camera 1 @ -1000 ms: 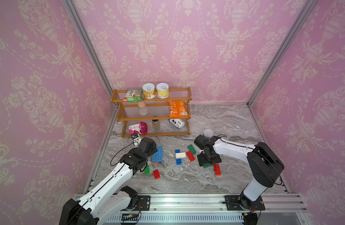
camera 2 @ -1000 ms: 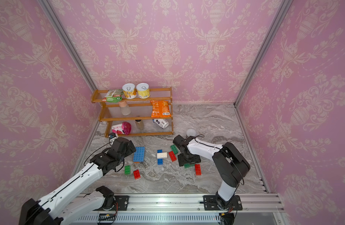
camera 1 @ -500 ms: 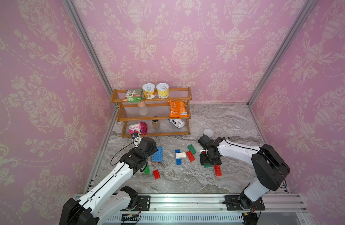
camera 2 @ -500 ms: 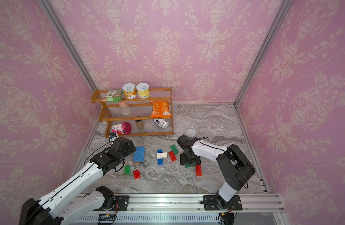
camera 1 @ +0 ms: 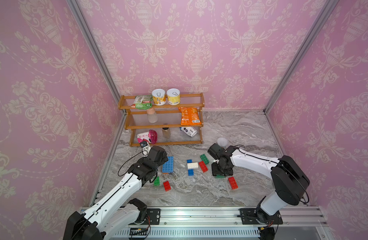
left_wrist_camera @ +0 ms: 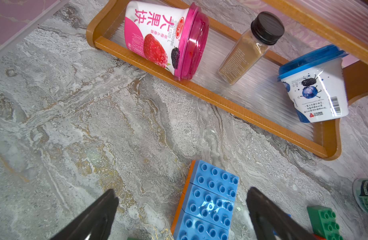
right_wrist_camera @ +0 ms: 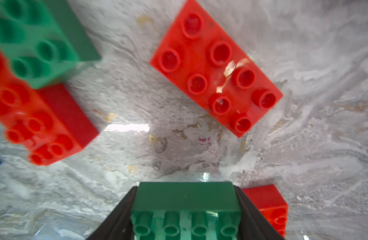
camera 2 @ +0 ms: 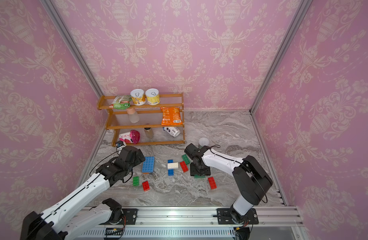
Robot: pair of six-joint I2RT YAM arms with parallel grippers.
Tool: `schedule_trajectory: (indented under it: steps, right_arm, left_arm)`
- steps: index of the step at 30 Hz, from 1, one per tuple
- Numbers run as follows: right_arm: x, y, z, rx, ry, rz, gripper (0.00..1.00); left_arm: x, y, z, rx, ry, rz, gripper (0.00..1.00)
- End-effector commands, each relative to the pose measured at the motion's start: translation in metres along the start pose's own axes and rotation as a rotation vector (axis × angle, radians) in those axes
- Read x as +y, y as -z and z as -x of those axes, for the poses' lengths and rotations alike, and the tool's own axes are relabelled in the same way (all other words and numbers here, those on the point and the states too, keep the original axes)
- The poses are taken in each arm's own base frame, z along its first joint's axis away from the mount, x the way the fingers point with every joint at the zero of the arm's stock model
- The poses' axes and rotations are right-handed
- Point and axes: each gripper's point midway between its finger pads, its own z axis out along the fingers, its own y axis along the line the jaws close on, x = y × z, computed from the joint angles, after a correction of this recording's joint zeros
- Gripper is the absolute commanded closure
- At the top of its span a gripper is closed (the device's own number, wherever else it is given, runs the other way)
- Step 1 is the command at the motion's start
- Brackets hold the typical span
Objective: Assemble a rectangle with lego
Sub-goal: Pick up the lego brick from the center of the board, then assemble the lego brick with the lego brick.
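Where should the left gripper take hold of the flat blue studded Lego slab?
Grip the blue studded Lego slab across its short width, jaws on the two long side walls, descending from above: it lies flat, studs up, bare marble table along both long sides.

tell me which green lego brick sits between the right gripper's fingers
The green plastic lego brick flanked by the right gripper; the far green brick and the left-side green brick lie untouched.
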Motion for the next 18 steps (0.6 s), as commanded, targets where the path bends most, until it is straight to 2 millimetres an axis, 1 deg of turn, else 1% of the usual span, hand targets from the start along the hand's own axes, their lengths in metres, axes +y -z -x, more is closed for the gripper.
schedule_trajectory:
  steps: [1, 2, 6, 9, 10, 12, 15, 18]
  right_arm:
    - [0.016, 0.037, 0.020, -0.088, -0.034, 0.029, 0.74]
    - [0.029, 0.049, 0.030, -0.113, -0.029, 0.057, 0.75]
    - [0.056, 0.068, 0.052, -0.136, 0.010, 0.053, 0.76]
    - [0.082, 0.073, 0.067, -0.137, 0.032, 0.064, 0.77]
    - [0.090, 0.074, 0.072, -0.137, 0.041, 0.078, 0.77]
    - [0.107, 0.069, 0.080, -0.126, 0.058, 0.092, 0.77]
    - [0.121, 0.058, 0.087, -0.098, 0.084, 0.082, 0.79]
    - [0.131, 0.046, 0.089, -0.069, 0.115, 0.079, 0.79]
  left_arm:
    - [0.002, 0.004, 0.004, -0.004, 0.006, 0.007, 0.01]
    - [0.002, 0.005, 0.005, -0.006, 0.003, 0.007, 0.01]
    - [0.004, 0.005, 0.006, -0.015, 0.000, 0.013, 0.01]
    - [0.006, 0.006, 0.006, -0.021, 0.001, 0.017, 0.01]
    - [0.007, 0.006, 0.006, -0.022, 0.001, 0.018, 0.01]
    - [0.008, 0.006, 0.006, -0.024, 0.001, 0.020, 0.01]
    - [0.009, 0.006, 0.006, -0.024, -0.001, 0.022, 0.01]
    - [0.010, 0.006, 0.005, -0.023, -0.005, 0.024, 0.01]
